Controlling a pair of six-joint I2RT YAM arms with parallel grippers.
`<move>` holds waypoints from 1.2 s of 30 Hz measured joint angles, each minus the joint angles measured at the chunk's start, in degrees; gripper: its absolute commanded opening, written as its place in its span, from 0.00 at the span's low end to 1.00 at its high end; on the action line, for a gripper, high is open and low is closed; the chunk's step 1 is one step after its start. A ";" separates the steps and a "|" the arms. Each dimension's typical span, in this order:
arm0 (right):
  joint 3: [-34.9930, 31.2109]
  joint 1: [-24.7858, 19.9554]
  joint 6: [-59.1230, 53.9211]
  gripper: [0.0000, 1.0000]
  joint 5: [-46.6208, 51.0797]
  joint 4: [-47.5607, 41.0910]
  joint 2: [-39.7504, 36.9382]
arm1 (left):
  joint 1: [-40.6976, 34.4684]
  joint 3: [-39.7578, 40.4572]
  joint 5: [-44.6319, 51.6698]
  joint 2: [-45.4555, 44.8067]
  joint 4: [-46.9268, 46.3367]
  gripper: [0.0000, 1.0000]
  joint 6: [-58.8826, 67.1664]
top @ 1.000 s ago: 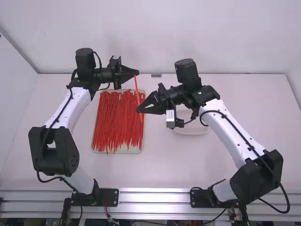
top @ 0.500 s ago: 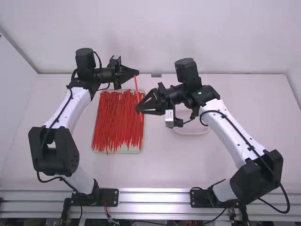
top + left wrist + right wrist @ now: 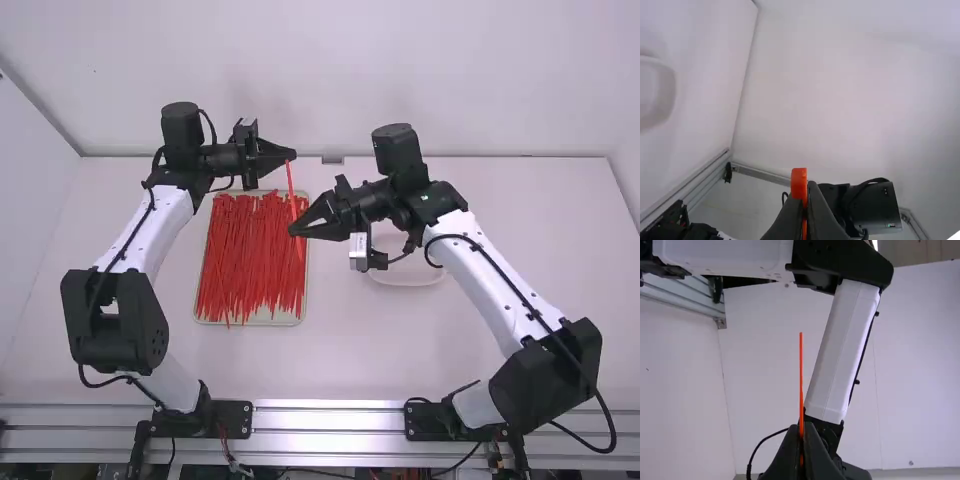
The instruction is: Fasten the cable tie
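A single red cable tie (image 3: 292,195) is held in the air over the far end of the tray, one end in each gripper. My left gripper (image 3: 284,158) is shut on the tie's head end (image 3: 799,181) near the back of the table. The strap runs down toward the camera to my right gripper (image 3: 297,230), which is shut on the thin tail (image 3: 800,385). In the right wrist view the tail stands straight up from the closed fingers, beside the left arm's white link (image 3: 845,345).
A flat tray (image 3: 250,321) holding dozens of loose red cable ties (image 3: 245,260) lies left of the middle. A shallow white dish (image 3: 410,276) sits under the right wrist. The table's right half and front are bare.
My right gripper has barely moved, with the tail in it. The left arm has kept still.
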 measured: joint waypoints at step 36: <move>-0.04 -0.59 67.38 0.00 1.79 13.75 0.83 | -0.15 0.00 -0.17 0.00 6.10 0.02 41.09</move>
